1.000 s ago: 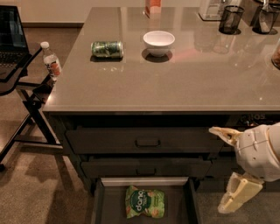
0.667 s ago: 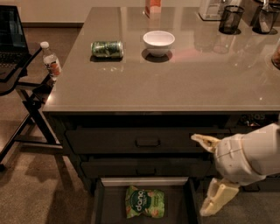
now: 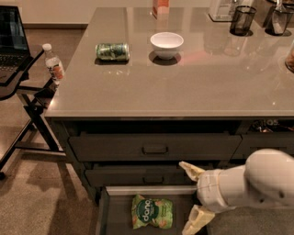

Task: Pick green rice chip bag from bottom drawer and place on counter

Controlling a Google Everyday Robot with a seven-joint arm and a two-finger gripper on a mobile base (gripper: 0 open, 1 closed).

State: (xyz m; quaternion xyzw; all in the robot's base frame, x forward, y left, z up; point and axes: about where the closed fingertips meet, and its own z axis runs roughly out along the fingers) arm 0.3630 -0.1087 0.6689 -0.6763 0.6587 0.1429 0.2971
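**Left of the counter.** A laptop (image 3: pixel 11 39) sits open on a dark folding stand (image 3: pixel 27 94) beyond the counter's left edge. A capped water bottle (image 3: pixel 53 64) stands upright on the stand, just beside the counter's front-left corner.

**The counter.** The counter (image 3: pixel 183 89) is a glossy grey-beige slab. Near its left edge, well back from the front edge, a green drink can (image 3: pixel 112 51) lies on its side. A white bowl (image 3: pixel 166 44) stands upright to the can's right, apart from it. An orange container (image 3: pixel 161 5) is cut off at the far edge. Two dark mesh cups (image 3: pixel 242 19) stand toward the far-right corner.

**Below the front edge.** Two handled drawers (image 3: pixel 154 148) are closed. The bottom drawer (image 3: pixel 104 211) is pulled out, its dark interior exposed. The green rice chip bag (image 3: pixel 151 212) lies flat on the drawer floor, label up, roughly under the middle of the counter's front edge.

**Arm and gripper.** The white arm (image 3: pixel 257 181) enters from the right, below the counter's front edge, its forearm roughly level and pointing left. The gripper (image 3: pixel 185 198) hangs low before the drawer fronts, just right of the bag. Its jaws are spread wide, one above the other, with nothing between them. The upper finger (image 3: pixel 190 170) lies across the middle drawer's face. The lower finger (image 3: pixel 196 221) reaches down into the open drawer, just beside the bag's right edge — whether it touches the bag cannot be told.
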